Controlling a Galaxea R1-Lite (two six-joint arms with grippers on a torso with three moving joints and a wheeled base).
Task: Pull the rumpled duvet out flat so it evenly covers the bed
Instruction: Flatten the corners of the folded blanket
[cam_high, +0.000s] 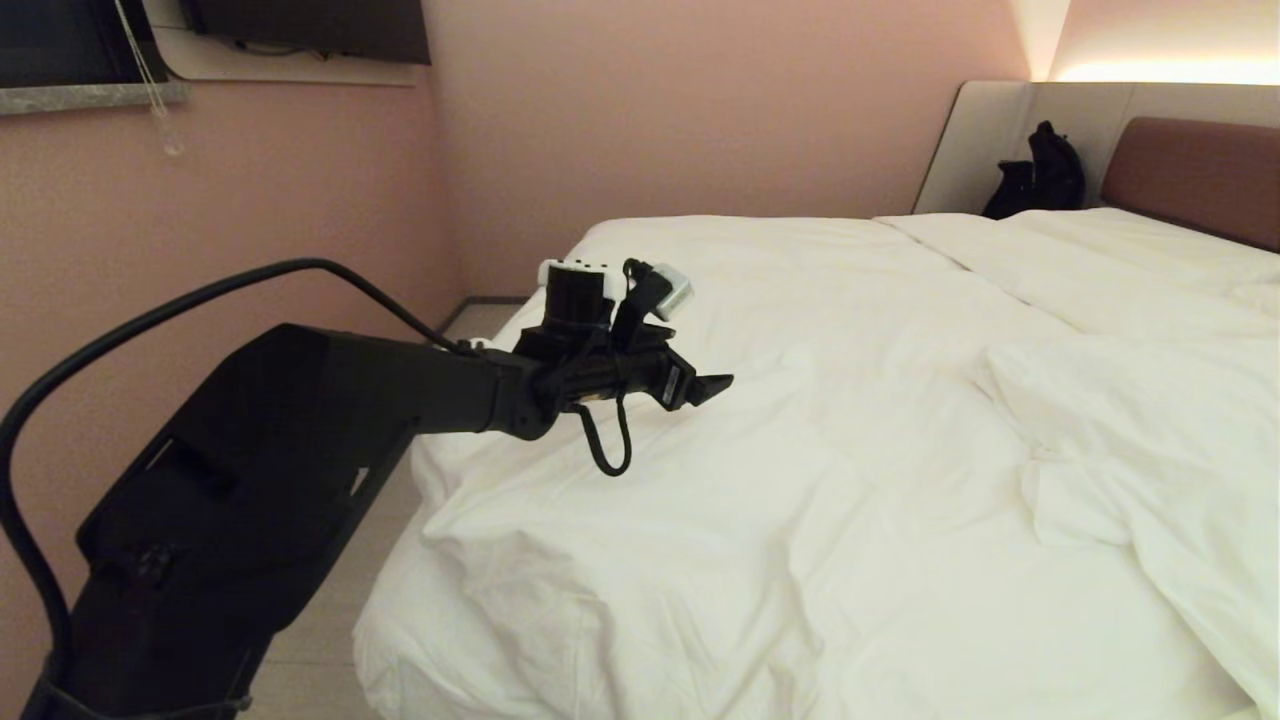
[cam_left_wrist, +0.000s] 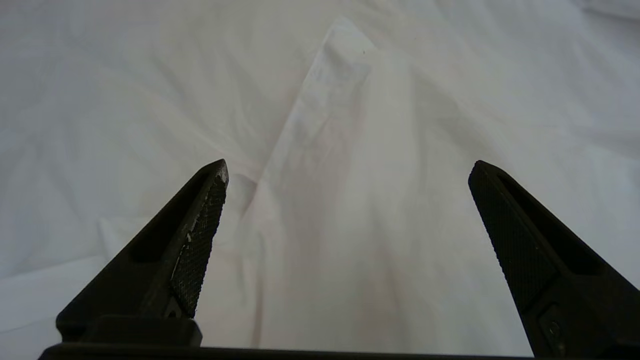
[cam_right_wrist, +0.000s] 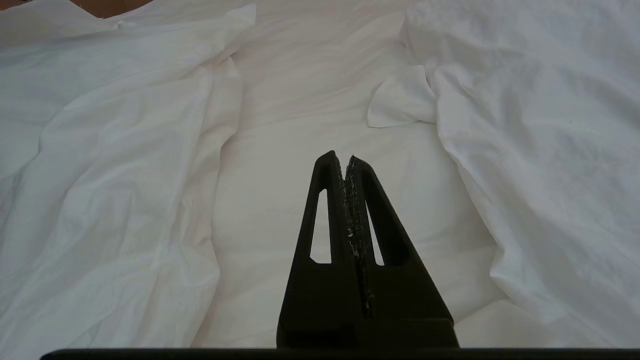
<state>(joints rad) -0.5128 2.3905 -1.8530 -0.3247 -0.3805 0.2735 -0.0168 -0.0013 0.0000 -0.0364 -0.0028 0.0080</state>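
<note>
While the left tool (cam_high: 712, 386) hangs above the duvet (cam_high: 760, 480) with its 2 jaws spread wide and nothing between them, the white cover lies under it and runs away from its tips toward the reddish-brown headboard (cam_high: 1190, 178), so the long axis of the bed (cam_high: 620, 240) goes from the near foot end to the far head end. Seen from the left wrist, the tool's fingers (cam_left_wrist: 200, 240) stand well apart over the fabric, and a raised fold (cam_left_wrist: 325, 130) starts between them and points straight ahead of them, narrowing as it goes. Off to the side of the left tool, toward the middle of the bed, the duvet is bunched, with a turned-back flap and deep creases, while the part directly beneath and ahead of the tool lies smoother. At the near corner behind the tool the cover puffs up and droops over the bed's edge. Over the bed the right tool (cam_right_wrist: 348, 159) hovers pressed closed and empty; ahead of its tips a flatter white strip runs lengthwise between 2 rumpled ridges of duvet, one on either side. Beyond the left tool, against the beige panel beside the headboard, sits a black bag (cam_high: 1040, 172).
</note>
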